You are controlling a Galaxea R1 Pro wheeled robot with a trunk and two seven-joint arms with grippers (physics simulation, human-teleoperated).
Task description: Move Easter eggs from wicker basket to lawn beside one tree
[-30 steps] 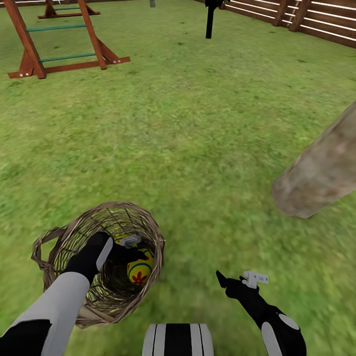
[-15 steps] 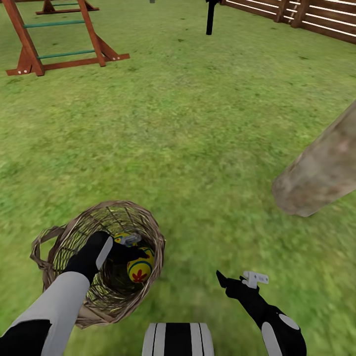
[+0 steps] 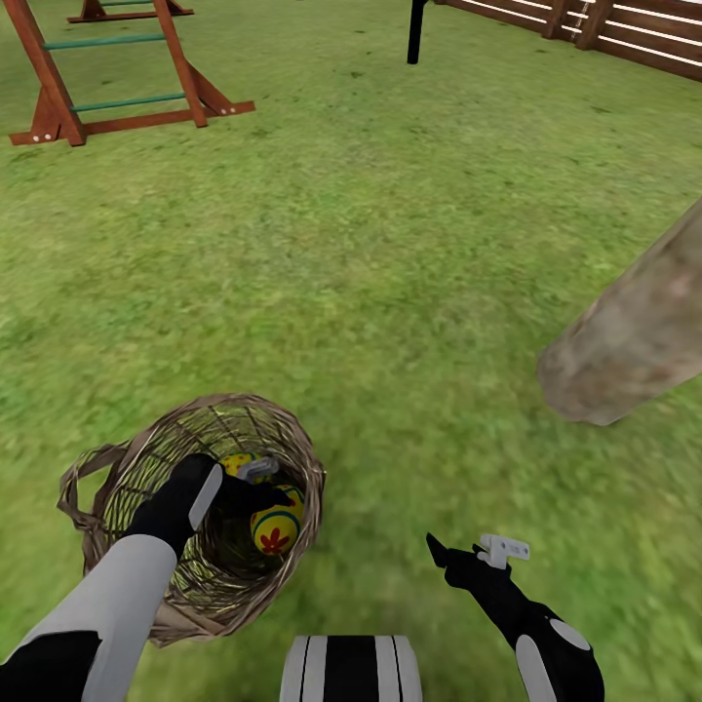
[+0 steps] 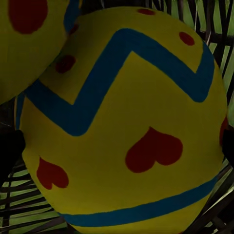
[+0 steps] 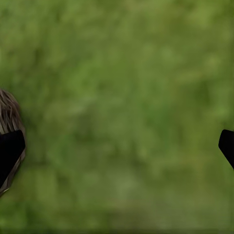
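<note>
Open lawn around wicker basket

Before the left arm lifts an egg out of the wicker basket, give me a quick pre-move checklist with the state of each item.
1. Left pincer inside the wicker basket: ok.
2. Egg lined up between the fingertips: ok; in the left wrist view the Easter egg sits between both dark tips.
3. Pincer closed on that egg: cannot tell.
4. Neighbouring egg free of the target: not ok, it lies against it.
5. Right pincer open and empty over the lawn: ok.
6. Tree trunk nearby for placing: ok, ahead on the right.
</note>
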